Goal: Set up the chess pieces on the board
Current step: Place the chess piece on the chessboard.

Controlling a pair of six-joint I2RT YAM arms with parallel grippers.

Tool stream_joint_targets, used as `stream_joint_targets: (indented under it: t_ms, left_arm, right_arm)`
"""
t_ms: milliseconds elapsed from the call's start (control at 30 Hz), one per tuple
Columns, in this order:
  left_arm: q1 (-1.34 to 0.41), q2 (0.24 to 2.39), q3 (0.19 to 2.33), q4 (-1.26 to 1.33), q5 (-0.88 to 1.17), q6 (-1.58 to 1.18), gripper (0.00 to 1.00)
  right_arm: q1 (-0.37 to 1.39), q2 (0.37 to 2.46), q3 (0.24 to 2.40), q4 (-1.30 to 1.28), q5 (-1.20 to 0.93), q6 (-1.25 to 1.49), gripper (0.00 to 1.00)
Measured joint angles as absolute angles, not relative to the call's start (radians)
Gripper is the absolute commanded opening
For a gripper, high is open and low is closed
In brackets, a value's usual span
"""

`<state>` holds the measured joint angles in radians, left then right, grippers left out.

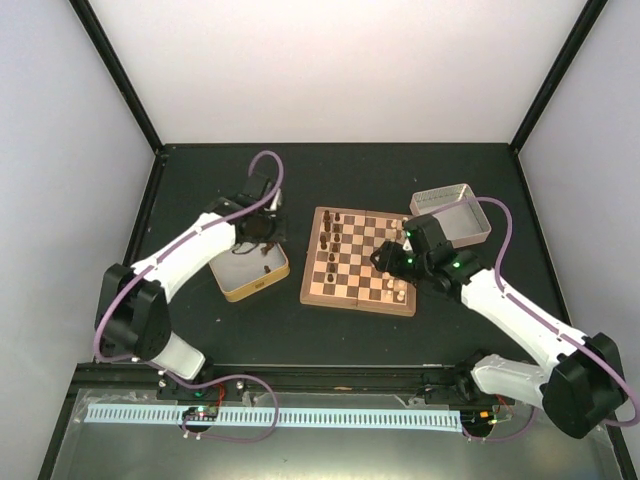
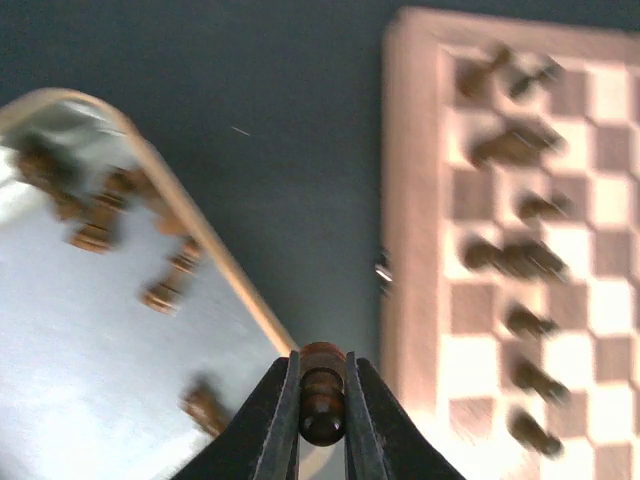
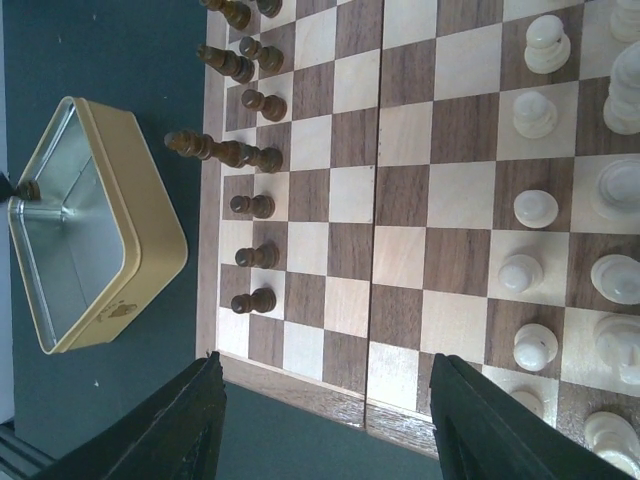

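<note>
Dark desk (image 1: 200, 330) in a white-walled booth. Above the gold tin's (image 2: 190, 220) right rim, the left end effector (image 2: 322, 420) pinches one dark chess piece (image 2: 322, 395). The board (image 2: 405, 250) lies immediately right. The right end effector (image 3: 325, 400) hovers empty and half-spread at the board's near-right side.

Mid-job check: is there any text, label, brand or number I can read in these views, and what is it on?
No readable text in any view.
On the gold tin: a small dark mark on its side wall, too small to read.
On the board: no letters or numbers show on the border.
On the silver tin: nothing legible.
</note>
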<state>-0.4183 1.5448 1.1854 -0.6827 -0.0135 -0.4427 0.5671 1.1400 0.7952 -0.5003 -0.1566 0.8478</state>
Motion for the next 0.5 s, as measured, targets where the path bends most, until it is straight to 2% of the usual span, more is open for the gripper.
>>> stream_joint_targets:
  t_ms: [233, 500]
  left_arm:
    - [-0.685, 1.492, 1.136, -0.711, 0.016, -0.484, 0.13]
    - [-0.846, 1.598, 1.138, -0.718, 0.027, -0.533, 0.13]
  right_arm:
    - [0.567, 1.106, 0.773, -0.5, -0.131, 0.863, 0.57]
    - [0.567, 1.081, 0.759, -0.501, -0.099, 0.871, 0.57]
